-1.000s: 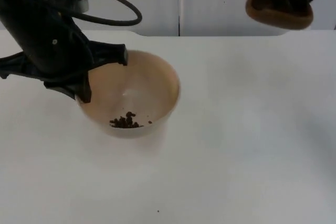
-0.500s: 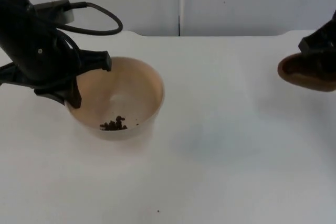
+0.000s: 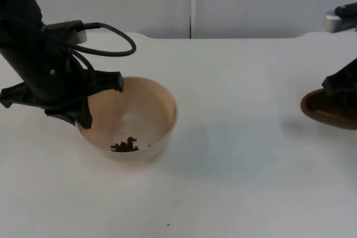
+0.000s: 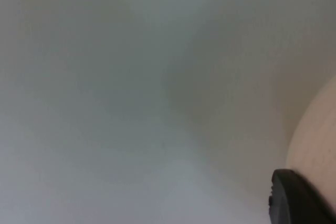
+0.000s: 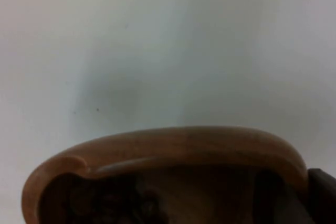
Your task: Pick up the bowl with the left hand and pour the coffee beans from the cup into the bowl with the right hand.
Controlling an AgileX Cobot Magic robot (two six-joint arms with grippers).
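Beans (image 3: 125,146) lie in the bowl (image 3: 150,110), whose rim the left gripper (image 3: 83,96) fingers clamp, now lower toward the counter (image 3: 240,182). Right gripper (image 3: 340,96) fingers grip the cup (image 3: 323,112), carried well away and down; pouring looks done.

Right wrist view: a brown wooden cup (image 5: 173,145) sits directly in front of the right hand, its rounded rim arching across the hand's line of sight. Dark lumps, apparently coffee beans (image 5: 113,203), lie inside the cup's shadowed hollow. A black fingertip (image 5: 321,195) stands against the cup's rim. Beyond the cup lies the white desk (image 5: 157,40), carrying a soft shadow.
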